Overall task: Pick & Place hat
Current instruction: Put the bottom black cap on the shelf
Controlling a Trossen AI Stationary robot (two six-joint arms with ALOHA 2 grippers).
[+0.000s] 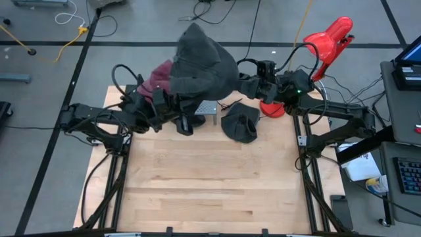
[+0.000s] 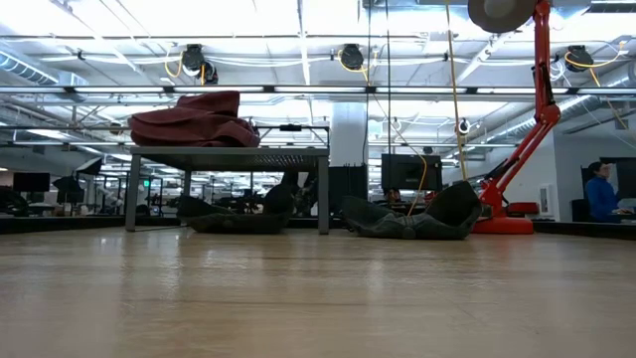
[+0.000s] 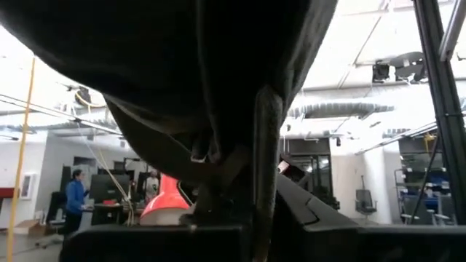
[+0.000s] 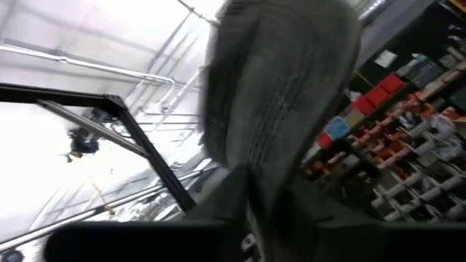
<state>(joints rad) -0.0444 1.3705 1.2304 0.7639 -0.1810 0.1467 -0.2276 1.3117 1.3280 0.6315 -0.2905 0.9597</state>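
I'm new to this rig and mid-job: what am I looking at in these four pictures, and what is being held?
Two dark robot arms work at a wooden table. The overhead picture shows both lifting a grey cloth hat between them: the left gripper and the right gripper each hold an edge. The table-level picture shows a small metal stand with a maroon hat on top, another dark hat on the table, and a red lamp. The wrist cameras look up into the held hat.

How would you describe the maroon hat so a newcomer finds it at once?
Find the small metal stand at the table's far edge. The maroon hat lies on top of it. The dark hat lies on the tabletop, and the grey hat hangs between both grippers.
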